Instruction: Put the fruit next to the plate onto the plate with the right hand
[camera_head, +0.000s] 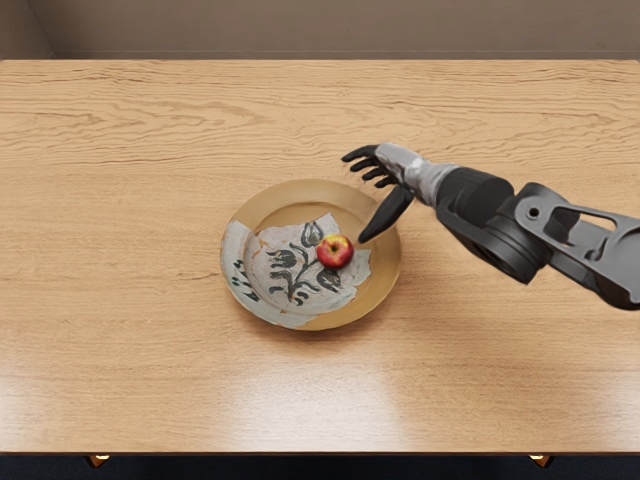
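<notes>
**Red apple sitting on plate, right hand hanging open beside it**

One apple (335, 251) is lying inside the plate (386, 272), on the patterned centre, a bit toward the side facing the right edge of the surface (150, 150). The plate is sitting near the middle of the surface, slightly toward the near edge. No fruit is showing on the bare wood beside the plate, so the placing is looking done, imo.

Right hand (392, 176) is hovering over the plate's rim on the far-right side, w/ its arm (500, 225) coming in from the right edge. Fingers (360, 155) are spreading wide and holding nothing. The thumb (385, 215) is pointing down toward the apple, its tip just beside the fruit, w/ a thin gap showing btwn them as far as I can tell.

Key relation: the apple is lying from the hand toward the near edge and a little toward the left edge. Being round, it is offering no long axis to line up on. Right hand is the nearer one and the only one showing; left arm isn't appearing anywhere in view.

Count: 1 apple, 1 plate, 1 hand. Any coming move is prob. just a retreat toward the right edge. The thumb is needing to lift clear w/o nudging the apple, since a round fruit is liable to roll on a shallow dish.
</notes>
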